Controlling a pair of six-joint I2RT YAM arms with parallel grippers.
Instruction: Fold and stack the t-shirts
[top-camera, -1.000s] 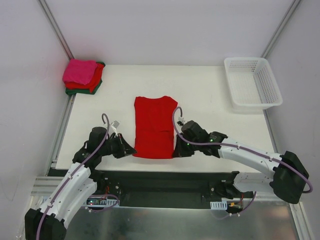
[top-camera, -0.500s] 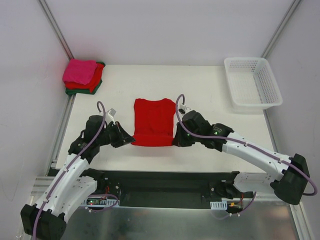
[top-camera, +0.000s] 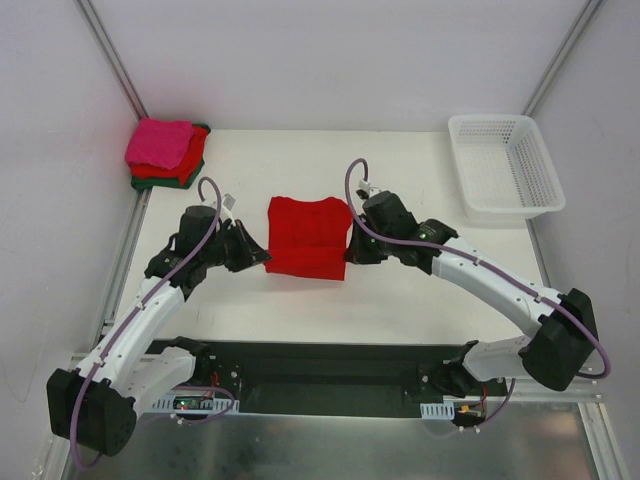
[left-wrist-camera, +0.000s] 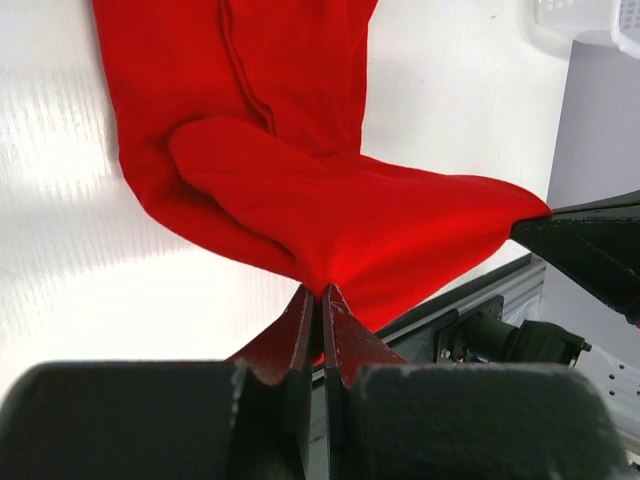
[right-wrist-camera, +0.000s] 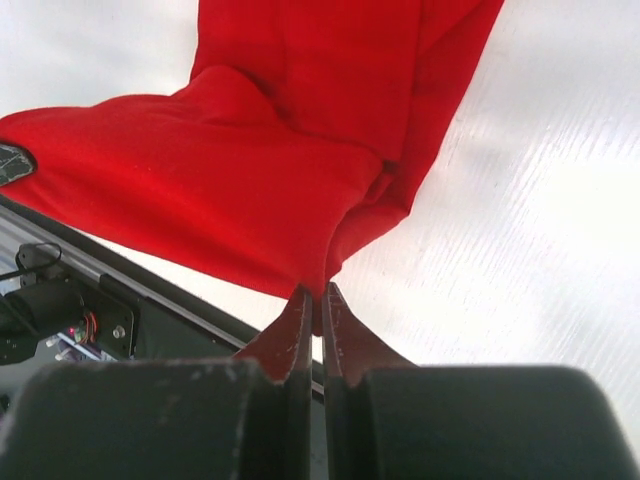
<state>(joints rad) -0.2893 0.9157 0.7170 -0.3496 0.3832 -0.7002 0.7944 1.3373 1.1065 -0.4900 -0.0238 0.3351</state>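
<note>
A bright red t-shirt (top-camera: 307, 237) lies mid-table, its near half lifted and doubled over toward the far end. My left gripper (top-camera: 262, 259) is shut on its near-left corner, and my right gripper (top-camera: 347, 258) is shut on the near-right corner. In the left wrist view the red t-shirt (left-wrist-camera: 330, 215) hangs taut from the left gripper (left-wrist-camera: 322, 292), with the other gripper's dark tip at its other near corner. In the right wrist view the same red t-shirt (right-wrist-camera: 250, 190) is pinched in the right gripper (right-wrist-camera: 316, 292). A folded stack of t-shirts (top-camera: 165, 152), hot pink on red on dark green, sits at the far left corner.
A white lattice basket (top-camera: 505, 166) stands at the far right corner. Grey walls and metal rails close in both sides. A black frame with cables runs along the table's near edge (top-camera: 330, 345).
Both grippers have carried the shirt's near hem away from the table's front edge toward the far end, so the red t-shirt now looks about half as long.
</note>
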